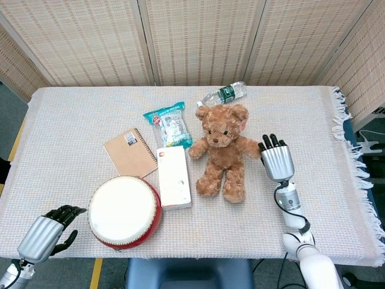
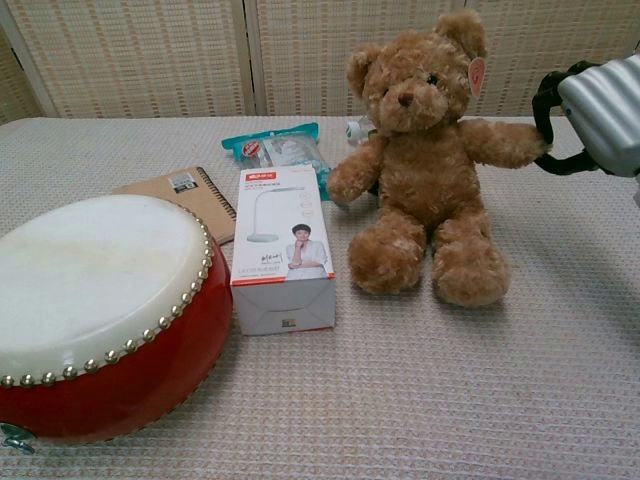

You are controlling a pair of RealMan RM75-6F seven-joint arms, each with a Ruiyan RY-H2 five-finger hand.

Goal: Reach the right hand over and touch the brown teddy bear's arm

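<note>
Brown teddy bear [image 1: 221,152] sits upright mid-table, just right of the white lamp box [image 1: 174,176]. Right hand [image 1: 275,160] at its outstretched arm [image 2: 497,143], dark fingertips [image 2: 546,95] touching the paw (holding nothing, fingers loosely curled). Left hand [image 1: 45,233] open at the table's near-left edge beside the red drum [image 1: 124,212].

Right hand [image 1: 275,161] raised with fingers curled; left hand [image 1: 45,233] raised, fingers open.

Woven beige folding screen [image 1: 198,39] behind a table [image 1: 72,120] under a fringed pale cloth, grey floor [image 1: 9,105] alongside.
</note>
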